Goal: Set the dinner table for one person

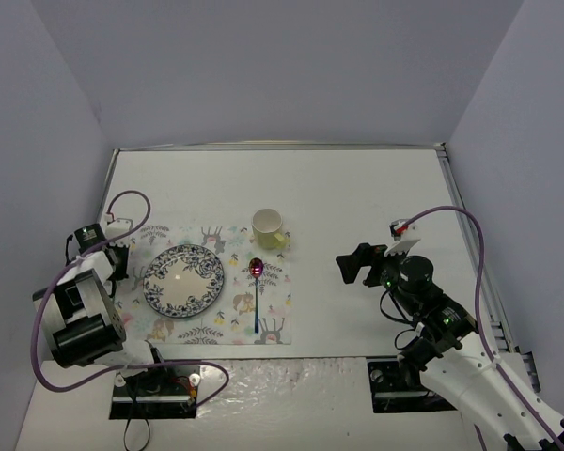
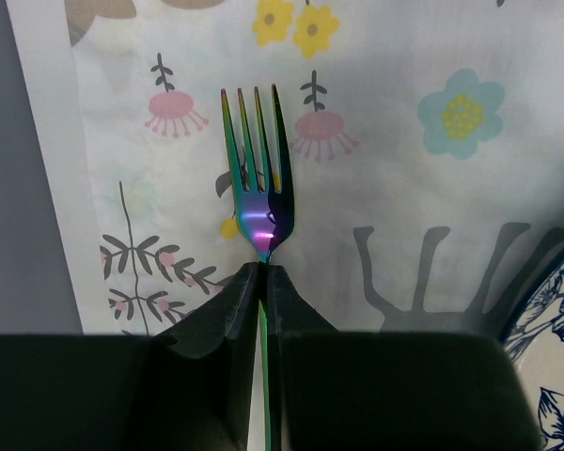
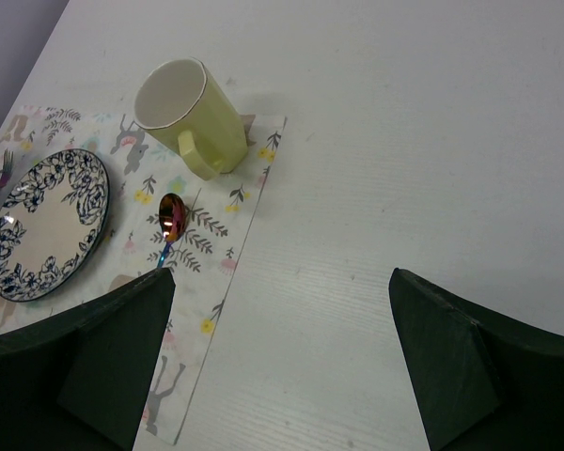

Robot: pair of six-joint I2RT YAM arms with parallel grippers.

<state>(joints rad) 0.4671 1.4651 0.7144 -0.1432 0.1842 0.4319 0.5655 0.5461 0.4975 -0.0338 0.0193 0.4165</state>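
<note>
Left claw (image 2: 263, 268): clamped tight on the neck of a fork (image 2: 256, 188), whose tines point away from it.
Fork position: over the left strip of the floral placemat (image 2: 395, 216), just beside the plate (image 1: 183, 280); whether it touches the cloth cannot be told.
Right claw (image 3: 280, 282): spread wide, holding and touching nothing.
Count: one fork, one spoon (image 1: 257, 282), one blue-patterned plate, one yellow mug (image 1: 269, 227), one placemat, two claws.
On the mat: plate at the left, spoon lying to its right, mug upright at the mat's far right corner.
Bench (image 1: 357, 188): white, lying beneath both claws and carrying the placemat.
Bench and right claw: bare bench shows between the fingers, to the right of the mat's edge.
Bench and left claw: a narrow bare strip shows left of the mat, near the wall.
</note>
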